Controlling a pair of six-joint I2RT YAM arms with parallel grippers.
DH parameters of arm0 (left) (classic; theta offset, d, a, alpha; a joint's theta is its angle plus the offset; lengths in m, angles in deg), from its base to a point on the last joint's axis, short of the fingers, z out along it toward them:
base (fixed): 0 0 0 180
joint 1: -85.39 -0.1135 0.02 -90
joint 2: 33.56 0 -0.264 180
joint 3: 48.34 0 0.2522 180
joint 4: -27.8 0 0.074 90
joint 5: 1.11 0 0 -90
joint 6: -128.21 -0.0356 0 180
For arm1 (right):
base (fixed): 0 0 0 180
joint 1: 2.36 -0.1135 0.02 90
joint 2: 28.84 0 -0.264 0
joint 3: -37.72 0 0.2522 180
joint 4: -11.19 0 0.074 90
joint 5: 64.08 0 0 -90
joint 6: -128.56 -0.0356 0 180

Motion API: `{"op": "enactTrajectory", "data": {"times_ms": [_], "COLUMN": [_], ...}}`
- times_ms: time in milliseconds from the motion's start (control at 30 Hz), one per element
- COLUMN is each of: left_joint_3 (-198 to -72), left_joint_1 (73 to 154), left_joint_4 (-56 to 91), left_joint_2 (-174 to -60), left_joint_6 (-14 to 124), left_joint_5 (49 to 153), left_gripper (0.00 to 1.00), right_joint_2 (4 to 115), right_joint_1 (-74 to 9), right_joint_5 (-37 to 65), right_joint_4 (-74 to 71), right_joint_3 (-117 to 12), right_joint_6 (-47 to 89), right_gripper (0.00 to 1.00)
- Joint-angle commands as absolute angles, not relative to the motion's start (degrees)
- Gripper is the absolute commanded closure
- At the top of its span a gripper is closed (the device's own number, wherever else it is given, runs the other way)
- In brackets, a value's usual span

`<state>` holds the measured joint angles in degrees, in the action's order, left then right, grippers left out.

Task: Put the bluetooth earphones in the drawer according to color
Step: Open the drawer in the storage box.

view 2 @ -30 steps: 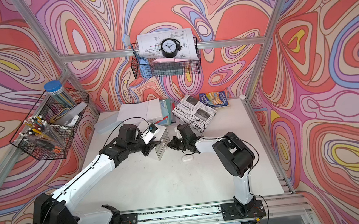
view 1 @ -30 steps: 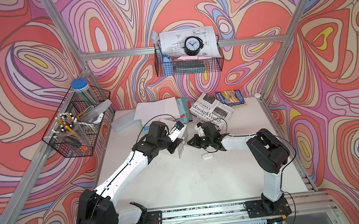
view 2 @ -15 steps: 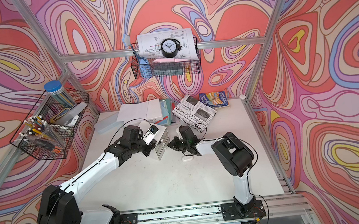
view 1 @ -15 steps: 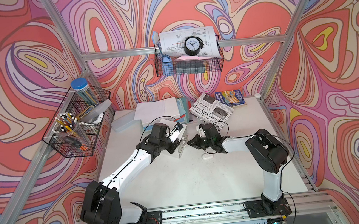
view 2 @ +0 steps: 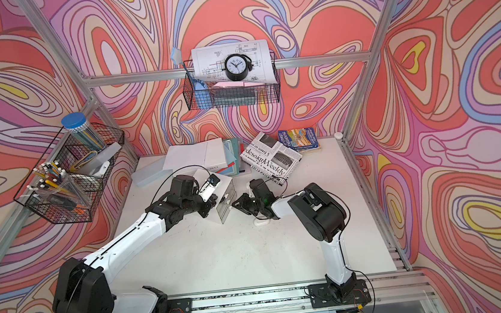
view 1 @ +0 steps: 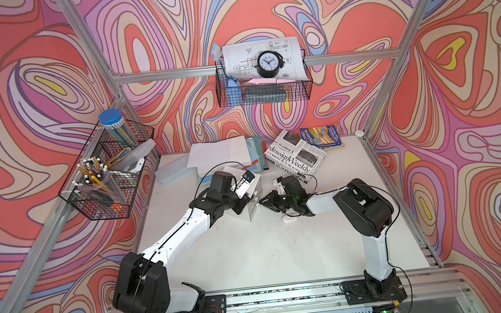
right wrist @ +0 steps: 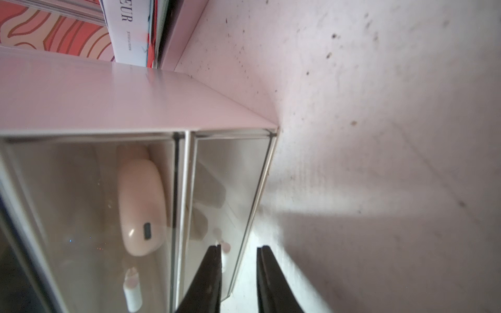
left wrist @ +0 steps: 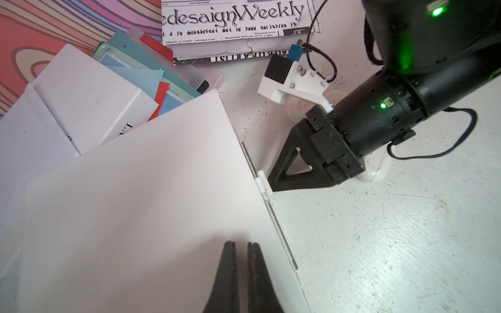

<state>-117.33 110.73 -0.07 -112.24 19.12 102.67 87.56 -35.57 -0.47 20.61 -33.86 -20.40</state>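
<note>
The drawer (view 1: 254,194) is a small white cabinet with clear fronts, standing mid-table in both top views (view 2: 226,198). My left gripper (left wrist: 241,245) is shut, its tips resting on the cabinet's flat white top (left wrist: 135,203) near the front edge. My right gripper (right wrist: 240,252) is open in front of the lowest drawer, one finger beside its small white knob (right wrist: 225,247), nothing held. A beige-pink earphone case (right wrist: 141,206) lies inside the middle drawer. A white earphone case (view 1: 289,220) lies on the table under my right arm (left wrist: 375,173).
Behind the cabinet lie a stack of papers and folders (view 1: 220,154), a frosted pencil box (view 1: 172,171), a newspaper (view 1: 295,159) and a book (view 1: 321,137). A wire basket of pens (view 1: 110,177) hangs at the left; another with a clock (view 1: 264,80) hangs on the back wall.
My right gripper's jaws have parted at the drawer front. The left arm has shifted slightly while its shut gripper stays on the cabinet top.
</note>
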Motion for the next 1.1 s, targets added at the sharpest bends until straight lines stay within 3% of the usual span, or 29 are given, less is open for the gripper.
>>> {"op": "enactTrajectory", "data": {"times_ms": [0, 1067], "left_joint_3": [-117.73, -118.01], "left_joint_1": [110.18, 110.22], "left_joint_4": [-2.22, -3.36], "left_joint_2": [-113.63, -113.72], "left_joint_6": [18.83, 18.01], "left_joint_5": [102.93, 104.47], "left_gripper": [1.0, 1.0], "right_joint_2": [88.78, 93.17], "right_joint_1": [-36.07, -36.66], "right_joint_5": [-0.95, -3.27], "right_joint_4": [23.52, 40.45], "right_joint_3": [-33.09, -28.43], "right_joint_6": [-21.49, -31.32], "right_gripper": [0.75, 0.8]}}
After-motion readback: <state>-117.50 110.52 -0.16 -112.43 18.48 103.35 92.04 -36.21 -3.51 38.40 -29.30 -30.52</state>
